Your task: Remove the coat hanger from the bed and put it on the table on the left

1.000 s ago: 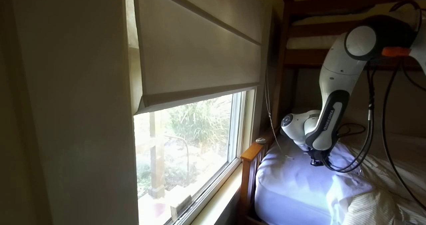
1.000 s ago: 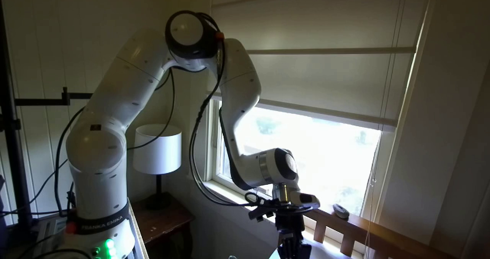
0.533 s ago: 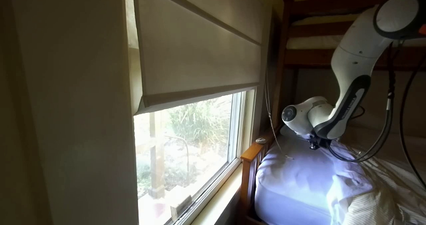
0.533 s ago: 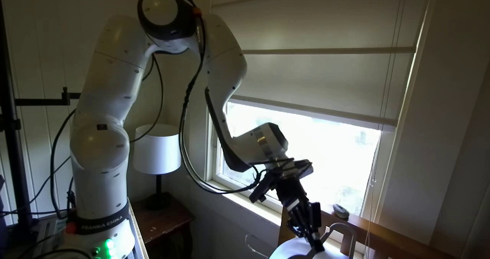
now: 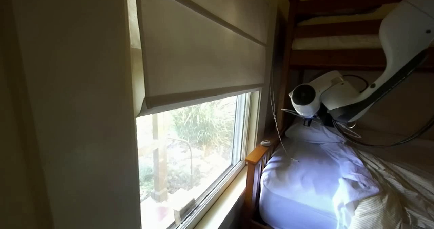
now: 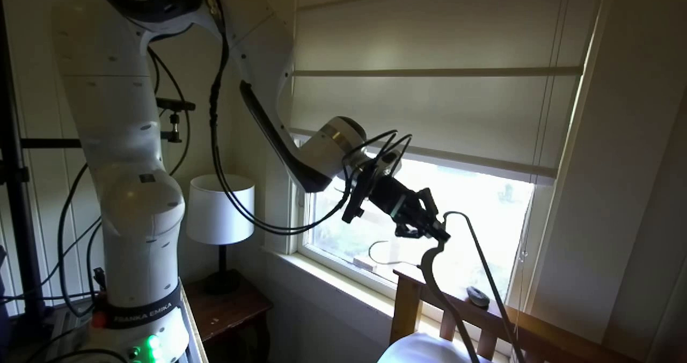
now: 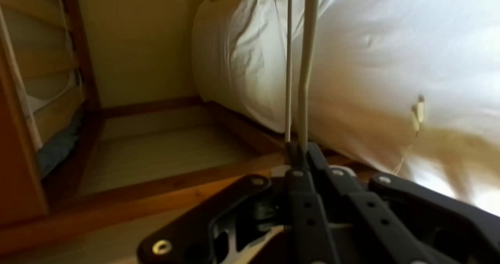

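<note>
The coat hanger is a thin bent frame with a hook. It hangs in the air in an exterior view (image 6: 430, 274), and its pale bars rise from the fingertips in the wrist view (image 7: 308, 53). My gripper (image 6: 443, 236) is shut on it, tilted downward, above the bed; its fingertips also show in the wrist view (image 7: 304, 151). The bed has white bedding (image 5: 301, 185) and a brown wooden end rail (image 6: 542, 328). A dark reddish-brown side table (image 6: 239, 312) stands in the corner, between the arm's base and the window wall.
A white-shaded lamp (image 6: 221, 212) stands on the side table. A small grey object (image 6: 477, 297) lies on the bed rail. A blind cord (image 5: 275, 120) hangs at the window. Cables loop from the arm. The upper bunk (image 5: 335, 29) is behind the arm.
My gripper has risen from the bed and tilted outward. The coat hanger has come up with it, off the bedding.
</note>
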Action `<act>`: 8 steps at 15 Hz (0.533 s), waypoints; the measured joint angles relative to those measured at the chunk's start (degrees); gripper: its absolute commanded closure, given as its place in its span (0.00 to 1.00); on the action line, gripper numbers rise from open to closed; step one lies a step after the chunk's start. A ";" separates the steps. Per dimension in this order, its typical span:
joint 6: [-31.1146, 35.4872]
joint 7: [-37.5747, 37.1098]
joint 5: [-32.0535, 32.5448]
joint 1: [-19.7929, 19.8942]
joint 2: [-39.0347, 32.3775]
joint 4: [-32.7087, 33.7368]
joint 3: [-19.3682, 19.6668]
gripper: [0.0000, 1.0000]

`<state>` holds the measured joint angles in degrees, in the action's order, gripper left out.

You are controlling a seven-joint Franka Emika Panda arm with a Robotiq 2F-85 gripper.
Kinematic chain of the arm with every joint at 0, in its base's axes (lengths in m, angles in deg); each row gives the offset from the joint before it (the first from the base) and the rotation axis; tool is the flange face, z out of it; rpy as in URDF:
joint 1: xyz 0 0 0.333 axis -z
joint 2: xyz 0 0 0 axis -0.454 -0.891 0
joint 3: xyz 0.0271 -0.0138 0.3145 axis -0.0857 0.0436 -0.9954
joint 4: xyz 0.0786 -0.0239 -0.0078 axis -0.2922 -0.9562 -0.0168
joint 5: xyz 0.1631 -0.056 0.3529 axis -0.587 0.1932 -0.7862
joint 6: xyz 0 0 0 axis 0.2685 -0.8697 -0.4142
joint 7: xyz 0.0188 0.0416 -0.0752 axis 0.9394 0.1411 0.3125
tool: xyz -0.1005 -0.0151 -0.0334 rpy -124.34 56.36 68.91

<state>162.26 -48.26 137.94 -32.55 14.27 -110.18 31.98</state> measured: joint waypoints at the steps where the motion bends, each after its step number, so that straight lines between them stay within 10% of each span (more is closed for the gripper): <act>1: 1.20 0.01 0.08 1.29 3.04 -1.22 -2.67 0.99; 8: 20.18 0.00 -4.26 7.20 18.90 -13.80 -4.61 0.99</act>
<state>182.44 -48.25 133.68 -25.35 33.18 -123.98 27.37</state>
